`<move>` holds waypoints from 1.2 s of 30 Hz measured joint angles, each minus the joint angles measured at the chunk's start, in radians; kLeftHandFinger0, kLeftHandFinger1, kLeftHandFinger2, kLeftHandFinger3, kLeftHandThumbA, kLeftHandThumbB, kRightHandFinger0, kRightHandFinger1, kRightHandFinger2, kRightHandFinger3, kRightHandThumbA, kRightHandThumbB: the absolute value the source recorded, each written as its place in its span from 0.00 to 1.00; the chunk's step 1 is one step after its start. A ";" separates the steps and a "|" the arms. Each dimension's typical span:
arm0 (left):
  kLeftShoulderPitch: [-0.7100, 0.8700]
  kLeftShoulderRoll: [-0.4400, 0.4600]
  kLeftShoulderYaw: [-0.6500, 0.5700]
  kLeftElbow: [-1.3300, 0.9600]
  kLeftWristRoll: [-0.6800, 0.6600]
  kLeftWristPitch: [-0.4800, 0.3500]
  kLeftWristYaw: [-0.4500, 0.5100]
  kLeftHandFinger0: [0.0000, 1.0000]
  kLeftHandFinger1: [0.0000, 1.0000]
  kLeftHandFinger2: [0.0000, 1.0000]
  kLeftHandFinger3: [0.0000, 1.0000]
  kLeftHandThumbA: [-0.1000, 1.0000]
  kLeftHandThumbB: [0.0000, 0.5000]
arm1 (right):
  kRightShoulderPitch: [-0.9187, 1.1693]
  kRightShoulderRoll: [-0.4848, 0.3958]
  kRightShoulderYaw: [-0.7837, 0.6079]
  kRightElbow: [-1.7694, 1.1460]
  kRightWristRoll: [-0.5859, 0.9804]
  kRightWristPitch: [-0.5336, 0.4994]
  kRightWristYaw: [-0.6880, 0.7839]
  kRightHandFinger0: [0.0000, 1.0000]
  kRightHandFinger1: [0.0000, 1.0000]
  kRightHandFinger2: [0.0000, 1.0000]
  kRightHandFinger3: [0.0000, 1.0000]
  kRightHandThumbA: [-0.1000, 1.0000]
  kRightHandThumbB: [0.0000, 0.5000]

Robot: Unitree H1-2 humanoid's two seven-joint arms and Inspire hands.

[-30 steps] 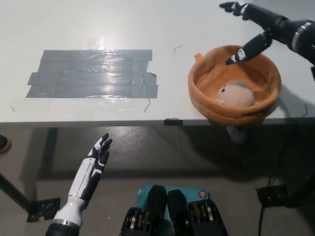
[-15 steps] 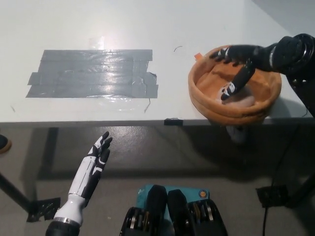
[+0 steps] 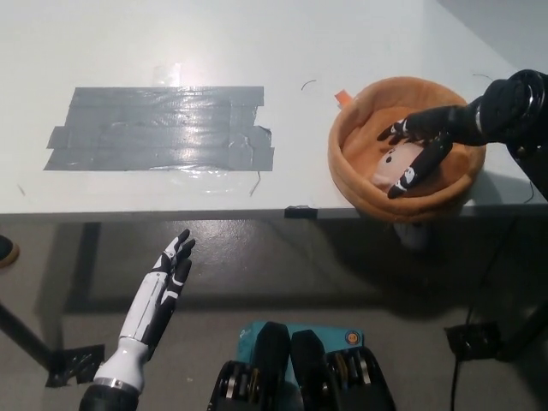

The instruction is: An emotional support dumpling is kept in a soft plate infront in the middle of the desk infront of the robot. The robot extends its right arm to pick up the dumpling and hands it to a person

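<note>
Since half a second ago the black right hand point(image 3: 421, 145) has dropped lower into the orange soft plate point(image 3: 360, 175), and it now lies over the pale dumpling point(image 3: 396, 164) inside it. Its fingers point(image 3: 409, 176) are spread apart, held open over the dumpling, not yet closed round it. The dumpling sits in the hollow of the plate, a little towards the near wall, and part of it is hidden by the hand. The plate stands on the white desk point(image 3: 171, 43) near the front edge, on the right side of the view. A large patch of grey tape point(image 3: 163, 128) is stuck to the desk well to the left of the plate. The white left hand point(image 3: 164, 287) hangs below the desk edge at lower left, open and holding nothing, as before
</note>
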 measured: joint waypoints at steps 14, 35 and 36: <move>-0.008 0.000 0.002 0.000 -0.003 0.000 0.000 1.00 1.00 1.00 1.00 1.00 0.03 | -0.017 0.000 0.003 0.037 -0.059 0.001 0.017 1.00 1.00 1.00 1.00 1.00 0.68; -0.023 0.002 0.008 0.001 -0.011 -0.001 -0.001 1.00 1.00 1.00 1.00 1.00 0.03 | -0.029 0.017 0.056 0.171 -0.188 -0.118 -0.053 0.18 0.58 0.63 0.74 0.00 0.34; -0.023 0.002 0.008 0.001 -0.011 -0.001 -0.002 1.00 1.00 1.00 1.00 1.00 0.02 | -0.028 0.017 0.056 0.170 -0.189 -0.121 -0.054 0.17 0.60 0.67 0.62 0.00 0.34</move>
